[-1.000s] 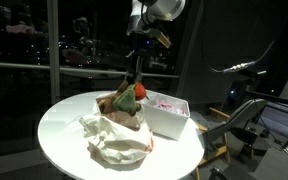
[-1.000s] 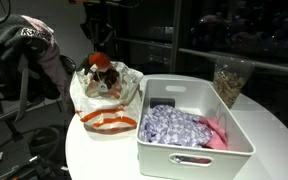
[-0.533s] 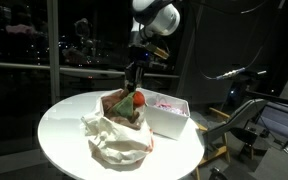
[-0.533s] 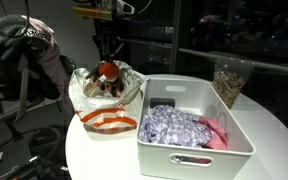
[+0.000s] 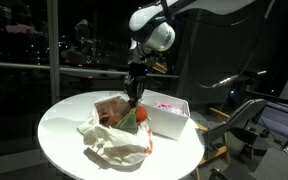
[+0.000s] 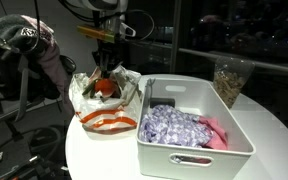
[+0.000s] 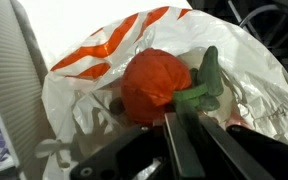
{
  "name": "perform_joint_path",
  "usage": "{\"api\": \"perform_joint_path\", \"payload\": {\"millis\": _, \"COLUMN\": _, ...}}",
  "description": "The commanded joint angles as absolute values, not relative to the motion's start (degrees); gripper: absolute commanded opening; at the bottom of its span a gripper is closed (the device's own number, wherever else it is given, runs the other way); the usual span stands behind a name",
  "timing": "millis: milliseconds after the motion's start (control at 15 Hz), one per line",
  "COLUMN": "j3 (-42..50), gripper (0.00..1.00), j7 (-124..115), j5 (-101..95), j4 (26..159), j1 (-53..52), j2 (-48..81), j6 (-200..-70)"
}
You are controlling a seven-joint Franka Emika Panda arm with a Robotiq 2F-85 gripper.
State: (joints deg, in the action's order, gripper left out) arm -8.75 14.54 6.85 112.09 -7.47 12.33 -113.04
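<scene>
Where the tool (image 5: 134, 98) hung over the crumpled white plastic bag with orange stripes (image 7: 96, 52) on the round white table (image 5: 56, 125), its fingers stood together, pinching the round red-orange soft toy with green leaf (image 7: 152, 85) inside the bag's mouth. Judged best: firm pinch, straight vertical travel, clear of loose plastic folds.

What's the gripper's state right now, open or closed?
Gripper: closed, holding the red toy in the mouth of the bag.
</scene>
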Motion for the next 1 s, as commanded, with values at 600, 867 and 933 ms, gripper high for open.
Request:
{"api": "perform_joint_path", "payload": {"millis": 600, "j3": -11.85, "gripper": 0.11, "j7": 19.23, "j5": 8.15, "j4": 113.49, "j1": -8.03, "j2": 15.47, "j6": -133.07}}
{"api": "perform_joint_path", "payload": {"millis": 867, "j3": -11.77, "gripper": 0.51, "j7": 18.33, "j5": 7.87, "j4": 114.22, "j1": -7.71, "j2": 15.17, "j6": -133.43}}
{"api": "perform_joint_path", "payload": {"millis": 933, "j3": -11.68, "gripper": 0.58, "j7": 17.94, "j5": 7.51, "j4": 114.35, "j1": -7.74, "j2": 14.66, "j6": -132.86}}
